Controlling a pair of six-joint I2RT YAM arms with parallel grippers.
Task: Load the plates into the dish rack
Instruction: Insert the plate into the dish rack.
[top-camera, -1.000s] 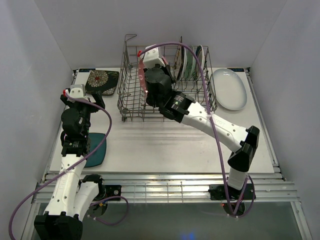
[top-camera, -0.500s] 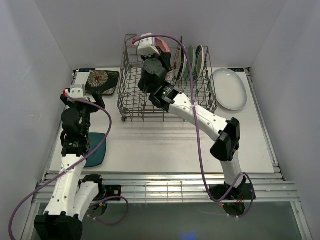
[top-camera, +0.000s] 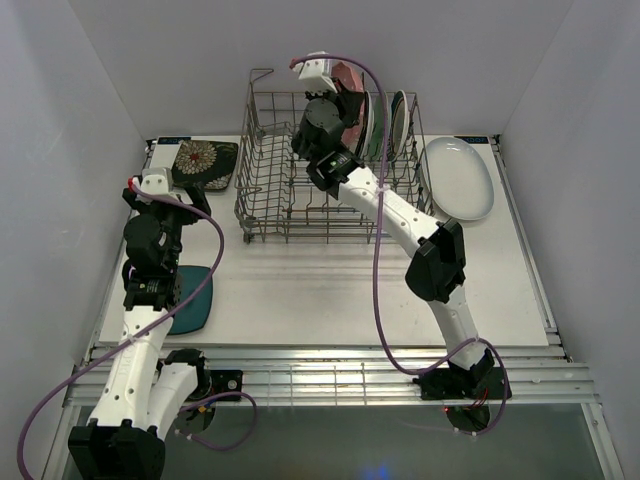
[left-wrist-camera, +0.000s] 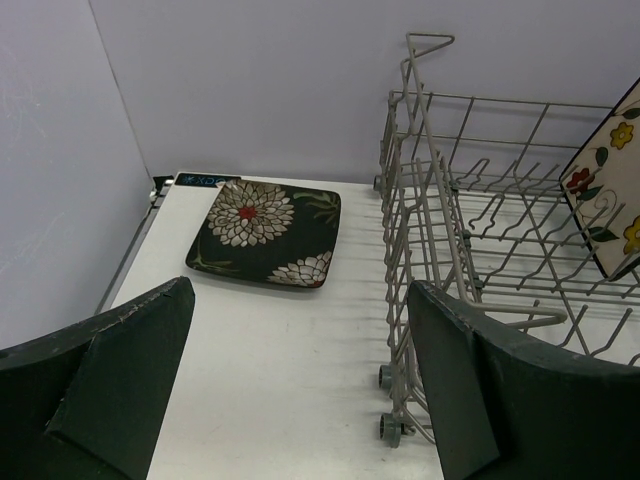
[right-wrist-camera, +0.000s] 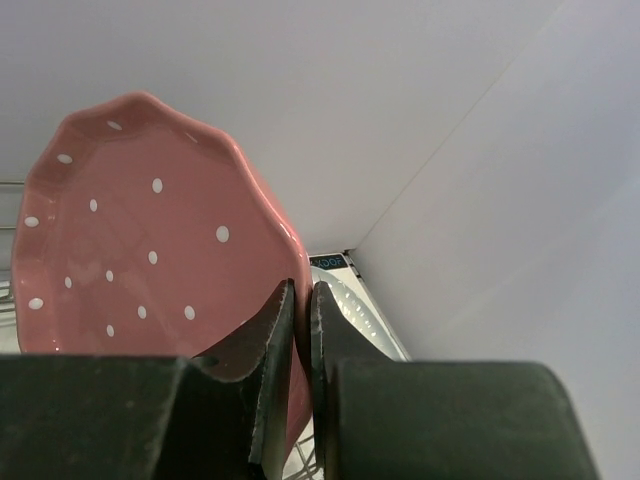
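My right gripper (top-camera: 340, 95) (right-wrist-camera: 302, 292) is shut on the rim of a pink dotted scalloped plate (top-camera: 348, 78) (right-wrist-camera: 150, 230), held on edge high over the back of the grey wire dish rack (top-camera: 265, 195) (left-wrist-camera: 440, 230). Green-rimmed white plates (top-camera: 388, 125) and a cream floral square plate (left-wrist-camera: 608, 190) stand upright in the rack's back right. My left gripper (top-camera: 178, 200) (left-wrist-camera: 300, 290) is open and empty, high over the table left of the rack. A black floral square plate (top-camera: 205, 163) (left-wrist-camera: 265, 232) lies flat ahead of it.
A dark teal plate (top-camera: 195, 300) lies at the table's left, partly under the left arm. A large white oval plate (top-camera: 460, 178) (right-wrist-camera: 352, 300) lies right of the rack. Grey walls close in the left, back and right.
The right arm has moved the pink plate back and a little rightward over the rack, toward the standing plates. The left arm has not moved.
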